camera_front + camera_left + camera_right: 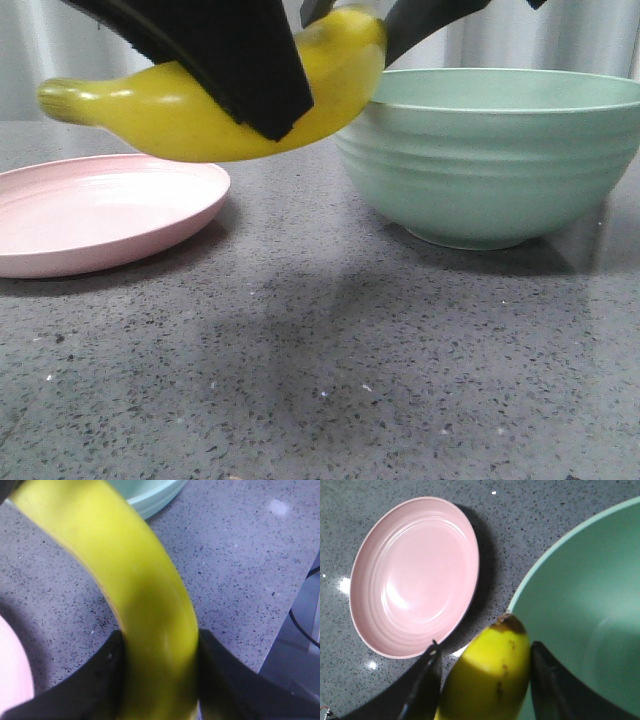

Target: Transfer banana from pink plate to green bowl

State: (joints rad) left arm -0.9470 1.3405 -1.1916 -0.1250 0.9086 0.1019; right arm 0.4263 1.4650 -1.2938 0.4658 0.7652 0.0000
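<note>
The yellow banana [170,115] hangs in the air between the pink plate [100,215] and the green bowl [480,160], its right end by the bowl's near rim. My left gripper [265,95] is shut on its middle; both fingers press the banana [125,570] in the left wrist view, around my left gripper [159,640]. My right gripper [360,25] straddles the dark-tipped end of the banana [490,680]. In the right wrist view my right gripper [484,652] stands wider than the fruit, with a gap at one finger. The plate [415,575] and bowl [590,605] hold nothing.
Everything stands on a dark grey speckled countertop [320,380]. The counter's edge [280,640] and a black cable [305,625] show in the left wrist view. A pale curtain-like wall [560,40] runs behind the bowl.
</note>
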